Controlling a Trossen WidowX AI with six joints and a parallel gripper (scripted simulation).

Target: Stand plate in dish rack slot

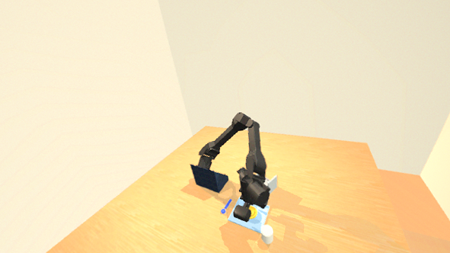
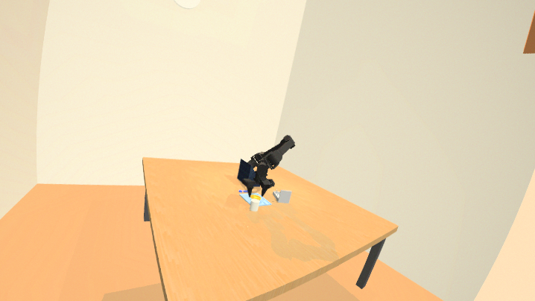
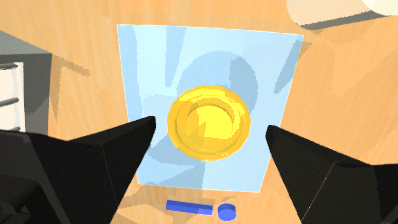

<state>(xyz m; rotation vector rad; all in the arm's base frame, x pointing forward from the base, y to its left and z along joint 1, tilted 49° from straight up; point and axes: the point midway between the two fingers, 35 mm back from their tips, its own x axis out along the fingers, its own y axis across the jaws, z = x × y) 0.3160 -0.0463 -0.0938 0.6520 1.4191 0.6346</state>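
At the center of the wrist frame, a yellow plate lies on a light blue mat; the black gripper stands wide around it, one fingertip to either side and apart from the rim, holding nothing. Along the bottom of the same frame, a blue spoon-shaped piece rests just beside the mat; at upper right, a white cup stands near the mat's corner. At the left edge, partly cut off, sits the gray and white dish rack, apart from the plate; left of center in the top view, a dark blue angled panel stands upright on the wooden table.
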